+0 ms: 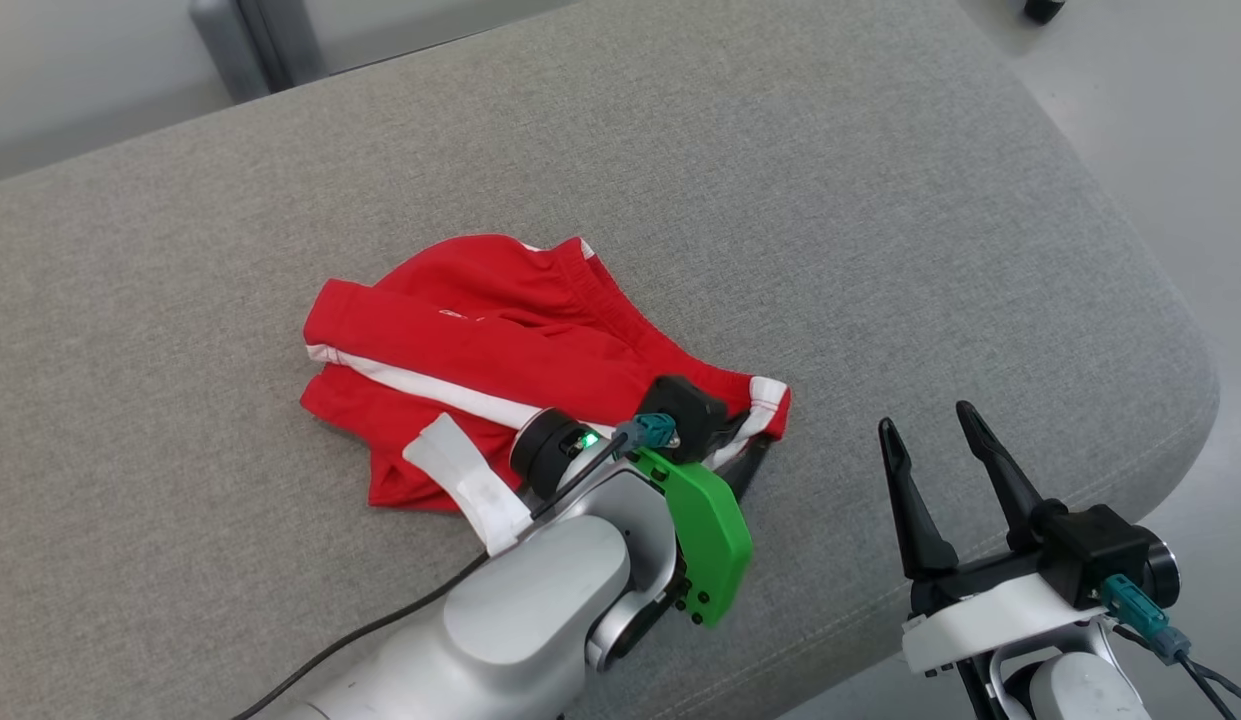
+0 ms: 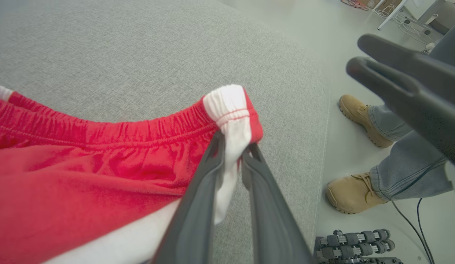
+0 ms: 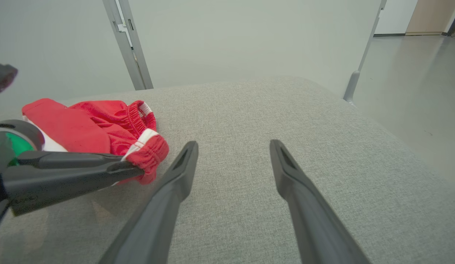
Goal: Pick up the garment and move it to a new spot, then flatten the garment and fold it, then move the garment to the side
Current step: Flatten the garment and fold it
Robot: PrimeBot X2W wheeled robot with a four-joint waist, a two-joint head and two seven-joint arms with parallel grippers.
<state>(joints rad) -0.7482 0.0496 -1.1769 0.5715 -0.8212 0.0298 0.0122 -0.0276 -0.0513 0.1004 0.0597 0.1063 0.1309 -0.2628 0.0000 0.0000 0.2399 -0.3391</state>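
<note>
A pair of red shorts [image 1: 490,350] with white side stripes lies crumpled on the grey cushioned surface [image 1: 680,180]. My left gripper [image 2: 232,145] is shut on the white-striped corner of the waistband [image 2: 231,106], at the garment's right end; in the head view that gripper [image 1: 750,445] is largely hidden behind its own wrist. The shorts [image 3: 99,126] and the left fingers [image 3: 84,167] appear at the left of the right wrist view. My right gripper [image 1: 930,418] stands open above the surface's front right edge, apart from the garment, nothing between its fingers [image 3: 183,165].
A person's tan boots [image 2: 353,192] and jeans stand on the floor just off the surface's rounded edge. A grey metal post [image 3: 126,44] rises behind the surface. Bare grey fabric stretches to the right and far side of the shorts.
</note>
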